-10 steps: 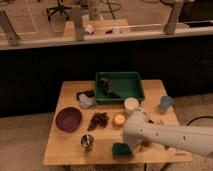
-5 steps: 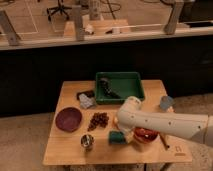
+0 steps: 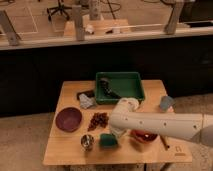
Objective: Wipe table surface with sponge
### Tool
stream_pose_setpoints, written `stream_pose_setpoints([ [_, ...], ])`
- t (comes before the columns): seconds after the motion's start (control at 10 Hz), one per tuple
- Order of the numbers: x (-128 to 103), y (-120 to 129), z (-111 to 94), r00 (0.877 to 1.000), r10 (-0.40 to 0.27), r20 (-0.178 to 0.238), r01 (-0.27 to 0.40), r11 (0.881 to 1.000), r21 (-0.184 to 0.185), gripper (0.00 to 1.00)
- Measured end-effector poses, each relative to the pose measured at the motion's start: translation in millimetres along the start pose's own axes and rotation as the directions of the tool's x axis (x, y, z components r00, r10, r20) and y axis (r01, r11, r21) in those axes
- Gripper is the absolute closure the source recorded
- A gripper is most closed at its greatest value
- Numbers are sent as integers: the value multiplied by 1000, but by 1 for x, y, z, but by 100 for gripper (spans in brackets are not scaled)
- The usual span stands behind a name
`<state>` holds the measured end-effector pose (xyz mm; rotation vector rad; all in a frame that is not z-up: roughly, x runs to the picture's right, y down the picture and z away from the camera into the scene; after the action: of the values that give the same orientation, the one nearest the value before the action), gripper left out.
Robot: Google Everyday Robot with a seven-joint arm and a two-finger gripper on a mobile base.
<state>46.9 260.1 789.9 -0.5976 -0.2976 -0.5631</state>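
Note:
A green sponge [image 3: 106, 141] lies on the wooden table [image 3: 65, 152] near its front edge, left of centre. My white arm reaches in from the right, low over the table. My gripper [image 3: 113, 133] is at the arm's left end, pressed down at the sponge's upper right edge; the wrist hides most of it. The sponge sits between a small metal cup [image 3: 87, 141] on its left and a red bowl [image 3: 144, 136] on its right.
A green tray [image 3: 131, 80] with a dark object [image 3: 105, 88] stands at the back centre. A purple bowl [image 3: 68, 119] is on the left, a dark brown cluster [image 3: 98, 120] beside it, and a crumpled grey item [image 3: 86, 101] behind that. A grey cup [image 3: 166, 103] stands at the right edge.
The arm has swept to the left across the front of the table, and the sponge has slid left with it, closer to the metal cup.

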Motion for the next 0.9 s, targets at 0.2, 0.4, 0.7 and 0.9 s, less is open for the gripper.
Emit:
stream_pose_setpoints([
  [0.2,-17,24,-8,1000,-29,11,29,1000,-1,95],
  [0.4,-25,49,-12,999,-42,12,42,999,-17,95],
  [0.7,-2,85,-15,1000,-19,-16,18,997,-69,95],
  [0.9,28,98,-13,998,26,-48,-31,995,-94,95],
])
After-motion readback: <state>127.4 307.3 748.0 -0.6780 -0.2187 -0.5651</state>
